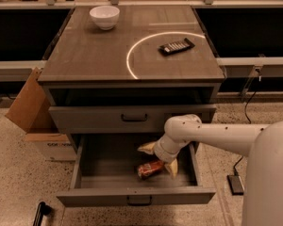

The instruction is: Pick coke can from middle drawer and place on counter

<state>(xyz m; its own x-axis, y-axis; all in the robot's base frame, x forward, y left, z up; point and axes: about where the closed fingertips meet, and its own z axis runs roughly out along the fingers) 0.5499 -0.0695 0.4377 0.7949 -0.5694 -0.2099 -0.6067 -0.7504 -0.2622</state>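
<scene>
Early stage: middle drawer [94,197] is pulled out, coke can [150,169] lies on its side on the drawer floor toward the front, right of centre, not lifted yet. Gripper [159,158] is down inside the drawer just above and right of the can, its pale yellowish fingers [146,148] spread apart with nothing between them. One finger sits up-left of the can and the other just beside its right end; can't tell if either touches it. My read: reach done; closing on the can, lifting it out and setting it on the counter [94,55] all left. Can is a small red metal cylinder with light lettering, smooth and rounded, likely to roll if nudged. Drawer is a flat grey tray with low walls and a small dark bar handle. Counter is matte grey-brown wood grain, flat, with a thin white arc [132,55] on it. A glossy white bowl [104,17] sits at the back left and a black remote [176,46] inside the arc. Arm [217,135] is smooth white, rounded shell. Closed grey drawer front [85,119] above; cardboard box [33,112] on the speckled floor at left.
</scene>
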